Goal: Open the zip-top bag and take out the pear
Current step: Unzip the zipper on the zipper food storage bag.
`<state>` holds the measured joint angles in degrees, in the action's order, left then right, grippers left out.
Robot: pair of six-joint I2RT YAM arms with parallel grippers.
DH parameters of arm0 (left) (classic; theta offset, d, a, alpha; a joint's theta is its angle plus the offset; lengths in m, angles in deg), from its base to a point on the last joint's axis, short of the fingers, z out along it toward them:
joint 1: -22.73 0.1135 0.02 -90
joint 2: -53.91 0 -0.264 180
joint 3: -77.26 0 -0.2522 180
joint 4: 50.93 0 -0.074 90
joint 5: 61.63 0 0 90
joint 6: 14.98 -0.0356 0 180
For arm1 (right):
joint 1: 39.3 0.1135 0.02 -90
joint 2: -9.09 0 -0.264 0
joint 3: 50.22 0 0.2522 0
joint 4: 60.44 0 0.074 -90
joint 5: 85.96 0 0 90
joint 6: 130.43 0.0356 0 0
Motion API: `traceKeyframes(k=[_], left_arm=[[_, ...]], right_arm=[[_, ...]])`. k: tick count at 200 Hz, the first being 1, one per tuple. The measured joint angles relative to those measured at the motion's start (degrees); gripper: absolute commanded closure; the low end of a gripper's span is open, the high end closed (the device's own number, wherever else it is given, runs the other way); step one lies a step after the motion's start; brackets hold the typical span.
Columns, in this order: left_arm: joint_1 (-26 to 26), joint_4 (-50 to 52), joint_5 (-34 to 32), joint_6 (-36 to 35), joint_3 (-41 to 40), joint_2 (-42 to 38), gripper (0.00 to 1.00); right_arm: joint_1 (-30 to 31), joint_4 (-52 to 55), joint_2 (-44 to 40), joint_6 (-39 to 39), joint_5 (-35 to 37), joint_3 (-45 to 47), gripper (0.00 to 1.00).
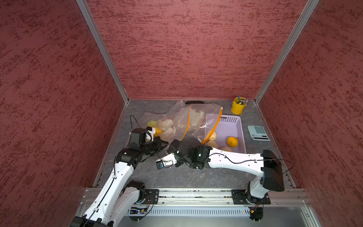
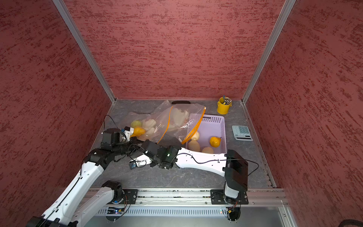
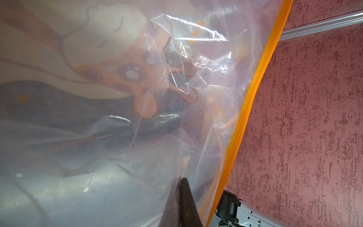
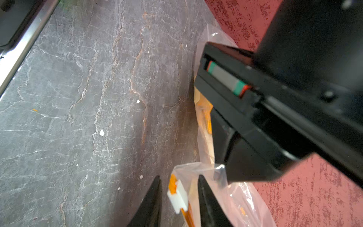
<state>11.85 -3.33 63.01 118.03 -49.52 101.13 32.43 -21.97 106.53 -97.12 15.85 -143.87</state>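
The zip-top bag (image 1: 176, 121) sprawled toward the grey counter (image 1: 176, 176)'s 11 o'clock, its orange zip edge (image 1: 214, 125) crossing the lilac basket (image 1: 231, 119)'s rim. Left jaws were pinched tight on its film. Right jaws stood apart astride the white slider (image 4: 177, 196). The orange pear (image 1: 158, 131) lay inside, at the bag's 8 o'clock.

Table (image 1: 186, 176): dark grey stone-look top w/ pale veins, walled in red on 3 sides. Clear bags (image 1: 176, 119) w/ orange zips are heaped at back, centre-left, and partly draped over the lilac basket (image 1: 241, 135) set just to their right. Yellow bucket (image 1: 238, 109) is stood in the back right corner. Calculator (image 1: 258, 133) is laid flat by the right edge, near the basket, not touching. Black item (image 1: 194, 102) is seen at the back edge, behind the bags. A few white specks (image 4: 101, 132) are scattered on bare top.
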Motion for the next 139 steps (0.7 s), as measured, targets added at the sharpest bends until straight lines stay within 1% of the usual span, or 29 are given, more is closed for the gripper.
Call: traceKeyframes(k=[12, 29, 86, 107, 120, 130, 139], left_arm=[[0.0, -0.02, 0.0, -0.02, 0.0, 0.0, 1.0], [0.0, -0.02, 0.02, 0.0, 0.0, 0.0, 1.0], [0.11, -0.04, 0.11, 0.0, 0.0, 0.0, 1.0], [0.11, -0.02, 0.22, -0.02, 0.0, 0.0, 1.0], [0.2, -0.02, 0.26, -0.02, 0.0, 0.0, 1.0], [0.48, -0.02, 0.31, -0.02, 0.0, -0.07, 0.95], [1.09, -0.04, 0.59, -0.04, 0.0, -0.33, 0.91]], right_arm=[[0.0, -0.07, 0.0, 0.02, 0.17, -0.37, 0.75], [0.0, -0.04, 0.0, -0.07, 0.28, -0.74, 0.82], [0.0, 0.2, 0.17, -0.15, 0.5, -1.29, 0.85], [0.0, 0.44, 0.22, -0.15, 0.52, -1.36, 0.9], [0.0, 0.61, 0.37, -0.15, 0.55, -1.62, 0.95], [0.0, 0.81, 0.5, 0.31, 0.59, -1.95, 0.99], [0.0, 0.79, 0.52, 0.35, 0.59, -2.05, 1.0]])
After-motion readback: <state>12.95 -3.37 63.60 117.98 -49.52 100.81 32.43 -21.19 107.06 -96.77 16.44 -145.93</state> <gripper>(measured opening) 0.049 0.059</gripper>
